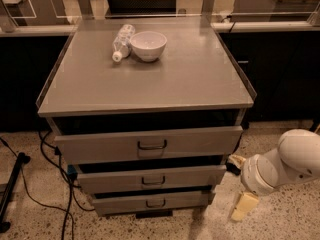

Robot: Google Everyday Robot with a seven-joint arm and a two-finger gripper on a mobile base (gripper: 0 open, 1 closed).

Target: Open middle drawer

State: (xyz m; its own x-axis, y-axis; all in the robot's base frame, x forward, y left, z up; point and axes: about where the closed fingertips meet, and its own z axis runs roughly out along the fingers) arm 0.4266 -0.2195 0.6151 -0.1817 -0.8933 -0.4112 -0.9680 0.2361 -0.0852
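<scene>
The grey metal cabinet has three stacked drawers. The middle drawer has a flat grey front with a small dark loop handle at its centre. It sits between the taller top drawer and the narrow bottom drawer. My gripper is at the end of the white arm, low at the cabinet's right front corner. It is to the right of the middle drawer's front and about level with it. It is well away from the handle and holds nothing that I can see.
A white bowl and a plastic bottle lying on its side rest at the back of the cabinet top. Black cables trail over the speckled floor at the left. Dark counters stand behind and to both sides.
</scene>
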